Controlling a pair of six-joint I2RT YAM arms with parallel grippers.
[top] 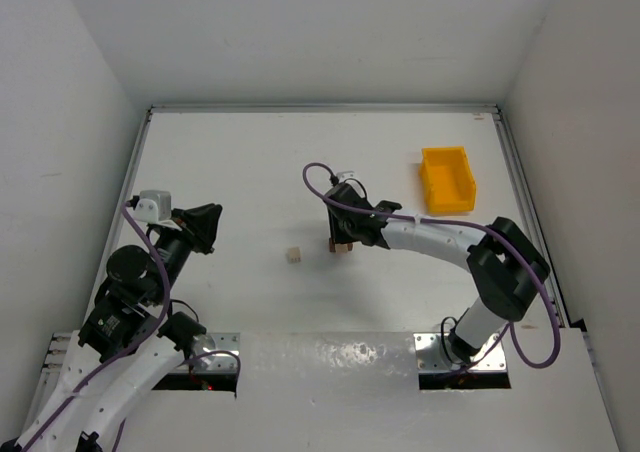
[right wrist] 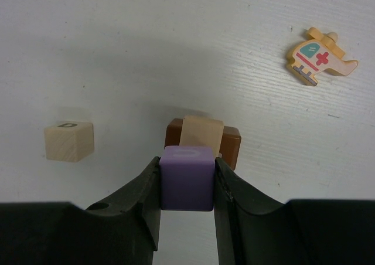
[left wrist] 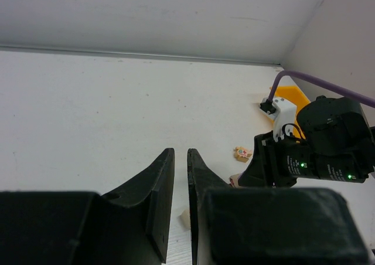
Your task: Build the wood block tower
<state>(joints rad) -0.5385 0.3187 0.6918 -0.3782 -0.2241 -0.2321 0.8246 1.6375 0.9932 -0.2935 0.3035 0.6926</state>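
My right gripper [right wrist: 187,161] is shut on a purple cube [right wrist: 187,180] and holds it just in front of and above a small stack. The stack is a light tan block [right wrist: 202,135] on a dark brown block [right wrist: 232,146]. In the top view the right gripper [top: 345,236] sits over this stack [top: 342,246] at the table's middle. A loose tan cube [right wrist: 69,141] lies to the left of it and also shows in the top view [top: 294,256]. My left gripper [top: 205,227] is shut and empty, well left of the blocks; its fingers [left wrist: 164,183] point toward the tan cube [left wrist: 184,219].
A wooden helicopter toy [right wrist: 320,57] lies beyond the stack to the right and shows in the left wrist view [left wrist: 242,153]. A yellow plastic bin [top: 447,179] stands at the back right. White walls enclose the table on three sides.
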